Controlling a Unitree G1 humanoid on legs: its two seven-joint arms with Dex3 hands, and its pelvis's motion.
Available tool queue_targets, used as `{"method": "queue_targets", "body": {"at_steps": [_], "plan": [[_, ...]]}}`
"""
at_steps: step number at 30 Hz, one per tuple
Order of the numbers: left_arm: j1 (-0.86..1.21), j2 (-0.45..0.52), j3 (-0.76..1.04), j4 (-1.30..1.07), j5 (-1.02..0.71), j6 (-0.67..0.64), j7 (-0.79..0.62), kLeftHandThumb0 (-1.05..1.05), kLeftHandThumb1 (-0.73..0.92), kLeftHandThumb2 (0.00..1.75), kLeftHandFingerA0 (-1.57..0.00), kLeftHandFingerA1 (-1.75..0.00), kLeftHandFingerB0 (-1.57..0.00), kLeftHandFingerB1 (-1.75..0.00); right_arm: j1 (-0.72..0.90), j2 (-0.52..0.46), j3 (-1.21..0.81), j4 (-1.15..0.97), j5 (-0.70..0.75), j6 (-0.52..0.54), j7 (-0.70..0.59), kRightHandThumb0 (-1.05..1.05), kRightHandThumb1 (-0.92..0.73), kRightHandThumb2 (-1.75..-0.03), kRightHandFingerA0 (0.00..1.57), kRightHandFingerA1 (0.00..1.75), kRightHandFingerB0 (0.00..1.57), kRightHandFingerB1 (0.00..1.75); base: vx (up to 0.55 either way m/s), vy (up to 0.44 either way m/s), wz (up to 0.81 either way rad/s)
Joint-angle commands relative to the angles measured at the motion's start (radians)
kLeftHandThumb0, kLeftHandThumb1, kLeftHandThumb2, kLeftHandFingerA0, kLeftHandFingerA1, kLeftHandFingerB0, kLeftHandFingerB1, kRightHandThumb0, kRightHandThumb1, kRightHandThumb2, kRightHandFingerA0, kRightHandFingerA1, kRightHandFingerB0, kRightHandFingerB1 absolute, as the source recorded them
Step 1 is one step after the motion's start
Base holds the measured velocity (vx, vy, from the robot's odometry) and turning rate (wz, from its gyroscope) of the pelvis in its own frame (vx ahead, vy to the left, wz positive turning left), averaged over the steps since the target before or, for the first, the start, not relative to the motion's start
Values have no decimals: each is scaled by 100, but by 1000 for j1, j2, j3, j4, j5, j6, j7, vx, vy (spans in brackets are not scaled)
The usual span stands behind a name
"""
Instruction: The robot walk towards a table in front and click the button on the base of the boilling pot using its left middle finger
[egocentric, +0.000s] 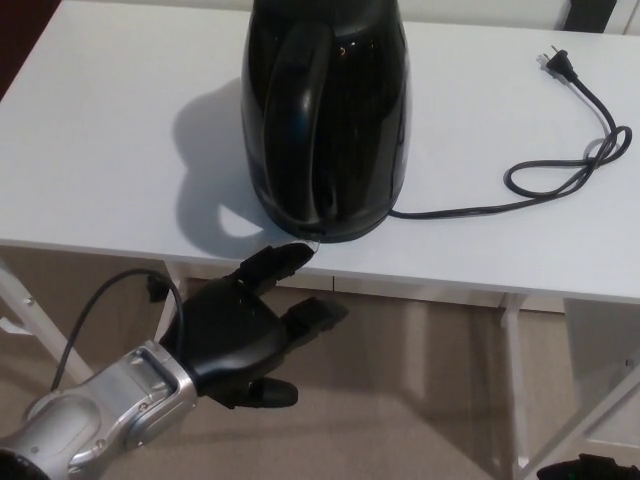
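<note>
Kettle (328, 120) sits near the front edge of the table (100, 130), about centre, handle (295, 120) facing the camera. Gloss black plastic, rounded body tapering upward, top cropped out of view. Button at the base is not clearly resolvable, just a small clear tab at the bottom front rim.

Left hand (238, 330) is below the table edge, in front of the kettle base. Fingers spread, holding nothing. One finger (275, 262) is extended up over the table edge, tip right at the kettle's bottom rim; can't tell if it's actually touching. Second finger (315, 315) points right, thumb sticks out underneath. Matte black hand, brushed silver forearm (100, 420), black cable (100, 300) looping off the wrist.

Power cord (520, 185) runs from the kettle base to the right, loops once, ends in a plug (556, 62) lying loose on the table top, well clear of the hand. Table is flat matte white with white legs; beige floor (400, 400) under it. Only the clear tab between finger and kettle base.

A bit of something black at the bottom right corner; the right hand can't be made out.
</note>
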Motion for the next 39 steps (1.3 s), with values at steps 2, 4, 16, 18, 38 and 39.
{"method": "queue_targets", "body": {"at_steps": [2,4,16,18,38,39], "plan": [[47,41,-10,-70,16,-31,34,-85,76,111,-26,-46,-5,-35,-3,-17,-2,-5,-4,1,4,-34,-37,-73,89,70,60,59,0,0,0],[84,64,-5,-139,19,-38,37,-83,92,68,-36,-31,-16,-26,-3,-18,-3,-2,-2,-5,6,-33,-36,-72,89,70,60,60,0,0,0],[424,215,3,-406,20,-121,66,-85,73,105,-32,-46,-15,-41,2,-21,-3,30,1,-23,18,-28,-51,-54,91,54,67,48,0,0,0],[448,209,-8,-333,21,-112,65,-84,71,104,-33,-47,-14,-41,-2,-15,0,35,-4,-4,7,-26,-49,-55,94,56,68,49,0,0,0],[366,-86,408,613,-554,-155,-172,-80,68,99,-35,-50,-12,-40,-7,-12,9,34,-9,13,7,-27,-49,-55,94,55,68,48,0,0,0],[362,-89,426,625,-561,-152,-176,-76,65,96,-34,-49,-12,-40,-6,-11,7,33,-5,12,10,-27,-49,-54,93,55,68,49,0,0,0]]}}
